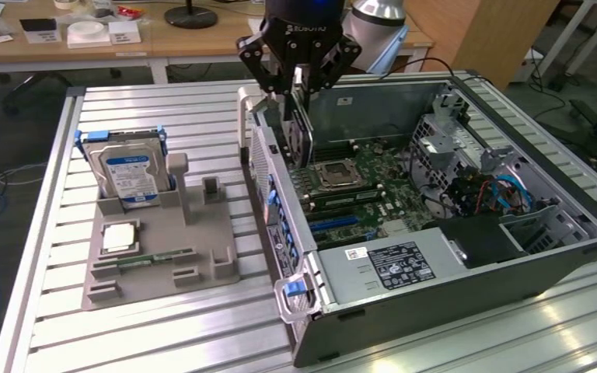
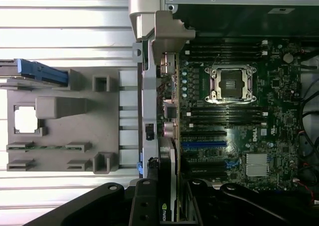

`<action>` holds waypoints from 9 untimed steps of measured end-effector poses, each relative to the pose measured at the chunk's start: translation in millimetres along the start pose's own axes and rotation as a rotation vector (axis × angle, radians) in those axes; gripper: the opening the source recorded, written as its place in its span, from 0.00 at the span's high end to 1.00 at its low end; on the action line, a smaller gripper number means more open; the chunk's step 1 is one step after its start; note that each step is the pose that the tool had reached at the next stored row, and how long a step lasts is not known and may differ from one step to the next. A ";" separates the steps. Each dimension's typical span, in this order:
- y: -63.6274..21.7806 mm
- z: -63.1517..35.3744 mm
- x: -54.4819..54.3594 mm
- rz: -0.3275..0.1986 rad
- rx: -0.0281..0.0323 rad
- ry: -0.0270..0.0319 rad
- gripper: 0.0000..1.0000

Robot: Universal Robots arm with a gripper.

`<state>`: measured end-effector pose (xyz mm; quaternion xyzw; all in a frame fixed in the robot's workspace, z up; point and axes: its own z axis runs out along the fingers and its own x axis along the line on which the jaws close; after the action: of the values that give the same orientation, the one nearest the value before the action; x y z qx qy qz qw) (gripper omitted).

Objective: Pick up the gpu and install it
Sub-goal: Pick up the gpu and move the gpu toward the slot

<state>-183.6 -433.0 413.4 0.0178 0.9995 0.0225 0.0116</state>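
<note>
An open desktop computer case lies on its side on a ribbed metal table, so its motherboard faces up and can be reached from above. The robot's gripper, whose black body carries the word ROBOTIQ, hangs over the case's far corner on the exterior view's left. Its fingers are pinched narrow on the top edge of the graphics card. The card hangs on edge, upright and pointing down into the case, just inside the wall that carries the rear ports. This is probably so its lower edge can meet a slot. It appears to be above the board and not yet seated. In the wrist view the card shows edge-on between the fingers, near a blue expansion slot, and bears a small NVIDIA logo. The empty processor socket sits in the middle of the board, which seems to be marked DELL. A box in the near part of the case has a black-and-white label with print too fine to read. To the exterior view's left, close beside the case, a grey tray holds a hard drive with a blue label, standing upright in a slot.
</note>
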 end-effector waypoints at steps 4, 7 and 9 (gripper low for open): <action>0.1 0.1 -2.1 0.000 -0.0001 0.0000 0.74; 0.2 0.1 -5.3 0.000 0.0000 0.0000 0.74; 0.3 0.2 -8.3 0.000 0.0000 0.0000 0.74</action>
<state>-175.3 -433.0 413.3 0.0178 0.9995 0.0225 0.0117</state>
